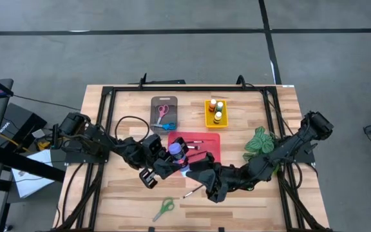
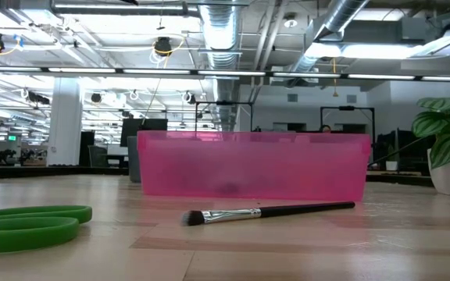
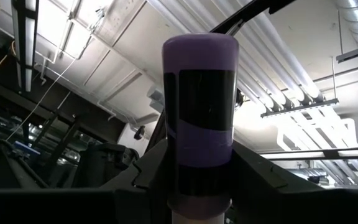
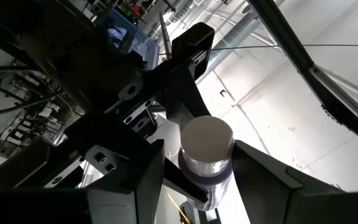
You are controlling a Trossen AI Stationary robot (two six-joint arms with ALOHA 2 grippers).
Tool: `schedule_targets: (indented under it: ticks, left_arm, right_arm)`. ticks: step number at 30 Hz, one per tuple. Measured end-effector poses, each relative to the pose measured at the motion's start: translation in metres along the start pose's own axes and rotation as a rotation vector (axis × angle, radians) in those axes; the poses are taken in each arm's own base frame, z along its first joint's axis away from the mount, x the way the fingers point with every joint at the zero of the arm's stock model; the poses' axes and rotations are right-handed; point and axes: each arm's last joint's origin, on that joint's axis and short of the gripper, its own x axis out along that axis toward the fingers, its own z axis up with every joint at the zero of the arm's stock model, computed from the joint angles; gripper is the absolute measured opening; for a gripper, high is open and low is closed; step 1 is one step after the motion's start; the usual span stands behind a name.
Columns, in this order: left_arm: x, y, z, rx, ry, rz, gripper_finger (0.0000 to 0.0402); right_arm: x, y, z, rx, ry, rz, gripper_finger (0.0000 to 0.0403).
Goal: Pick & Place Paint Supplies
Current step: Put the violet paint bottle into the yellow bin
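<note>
Purple paint bottle (image 1: 176, 149) held by left claw (image 1: 170, 156), right claw (image 1: 187, 162) around its cap end.

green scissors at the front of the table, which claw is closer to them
Left. The left claw, holding the purple bottle, sits just behind the green scissors; the right claw is slightly farther right, at that bottle.

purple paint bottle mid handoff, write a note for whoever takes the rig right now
Left claw: shut on the purple paint bottle, held above the red tray.
Right claw: fingers around the same bottle's white cap end; firm grip unclear.
Done: three bottles in the yellow tray, pink and blue scissors in the grey tray, brushes in the red tray.
Left: purple bottle, green scissors, loose brush.
</note>
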Motion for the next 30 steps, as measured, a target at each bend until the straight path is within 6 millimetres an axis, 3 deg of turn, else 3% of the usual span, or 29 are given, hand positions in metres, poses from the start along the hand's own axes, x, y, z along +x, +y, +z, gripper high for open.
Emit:
schedule_targets:
  ticks: [5, 16, 23, 30]
  left_arm:
    - [0.0000, 0.0000, 0.0000, 0.000, 0.000, 0.000, 0.0125]
    - [-0.0002, -0.0011, -0.0001, -0.001, 0.001, -0.018, 0.0126]
    - [-0.0002, -0.0008, -0.0004, -0.001, 0.005, -0.018, 0.0125]
    - [-0.0003, -0.0027, -0.0020, -0.006, 0.013, -0.017, 0.0123]
  right_arm:
    - [0.0000, -0.0002, -0.0001, -0.003, -0.001, -0.003, 0.0165]
    - [-0.0005, -0.0013, -0.0012, -0.005, 0.000, -0.005, 0.0081]
    - [-0.0005, -0.0012, 0.0003, -0.005, -0.024, -0.020, 0.0083]
    - [-0.0005, -0.0011, 0.0015, -0.007, -0.042, -0.037, 0.0109]
